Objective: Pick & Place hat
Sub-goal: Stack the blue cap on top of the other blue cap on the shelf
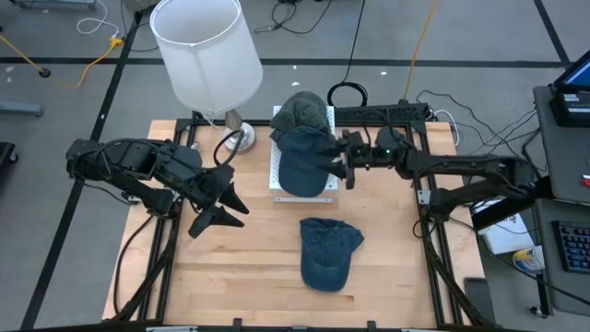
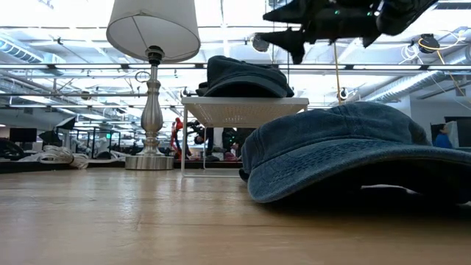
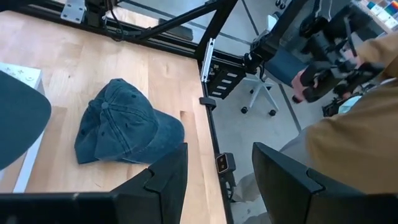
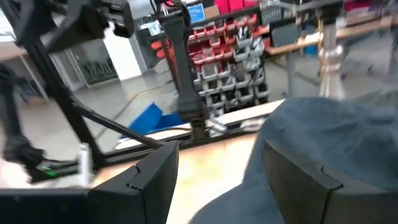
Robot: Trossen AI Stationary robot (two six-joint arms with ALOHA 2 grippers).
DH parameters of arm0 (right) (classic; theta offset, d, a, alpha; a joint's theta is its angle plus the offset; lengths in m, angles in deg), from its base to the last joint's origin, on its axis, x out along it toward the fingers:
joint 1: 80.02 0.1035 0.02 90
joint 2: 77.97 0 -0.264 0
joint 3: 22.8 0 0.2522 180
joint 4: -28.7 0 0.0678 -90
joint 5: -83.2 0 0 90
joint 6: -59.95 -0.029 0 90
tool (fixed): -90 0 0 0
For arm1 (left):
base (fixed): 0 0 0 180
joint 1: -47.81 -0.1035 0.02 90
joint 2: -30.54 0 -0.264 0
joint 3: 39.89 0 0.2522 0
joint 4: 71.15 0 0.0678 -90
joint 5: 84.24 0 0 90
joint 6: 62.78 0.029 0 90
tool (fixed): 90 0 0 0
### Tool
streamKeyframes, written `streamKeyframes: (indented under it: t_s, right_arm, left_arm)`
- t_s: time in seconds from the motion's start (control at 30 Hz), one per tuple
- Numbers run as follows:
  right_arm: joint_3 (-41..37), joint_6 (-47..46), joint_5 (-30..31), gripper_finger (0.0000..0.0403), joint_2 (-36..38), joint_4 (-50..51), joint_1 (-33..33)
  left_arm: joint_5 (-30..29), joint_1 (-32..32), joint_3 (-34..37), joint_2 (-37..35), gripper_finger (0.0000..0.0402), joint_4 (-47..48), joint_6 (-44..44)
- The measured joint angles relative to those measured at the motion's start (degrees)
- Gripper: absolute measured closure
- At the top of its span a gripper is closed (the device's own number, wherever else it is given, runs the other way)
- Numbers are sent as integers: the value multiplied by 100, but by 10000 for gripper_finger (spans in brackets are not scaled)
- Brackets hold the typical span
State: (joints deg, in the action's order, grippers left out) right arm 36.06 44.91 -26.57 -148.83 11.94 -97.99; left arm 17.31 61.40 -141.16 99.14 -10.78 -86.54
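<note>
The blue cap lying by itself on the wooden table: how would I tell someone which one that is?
Start at the white lamp at the table's back edge, then find the white rack beside it, stacked with caps. The lone blue cap lies flat on the bare wood in front of that rack, toward the table's near edge. Unlike the others, it sits on no rack and touches nothing else.

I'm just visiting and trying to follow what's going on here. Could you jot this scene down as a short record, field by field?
Setting: wooden table with a lamp
Hats on white rack: two, stacked
Hat on table: one blue cap, lying apart from both arms
Left gripper: open, empty, hovering left of the cap
Right gripper: open, at the rack, over the stacked hats
Person: partly seen beyond the table's edge in the left wrist view
</note>
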Motion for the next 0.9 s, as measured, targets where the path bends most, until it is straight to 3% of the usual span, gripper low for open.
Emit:
streamKeyframes:
  t_s: [0.23,0.43,0.5,0.7,0.9]
  right_arm:
    - [0,-370,4,181,751,1023,406]
    - [0,-667,37,181,1220,1955,785]
    - [0,-773,52,181,1328,2228,951]
    - [0,-1448,21,181,1484,2591,1576]
    - [0,-3819,212,181,1513,2920,2433]
  left_arm:
    - [-253,0,0,-4,217,48,407]
    - [-2060,126,65,-403,217,51,1175]
    - [-2390,167,247,-663,217,-171,1489]
    - [-2461,188,1135,-1532,217,-1228,2062]
    - [-2467,188,2167,-2100,217,-2537,1992]
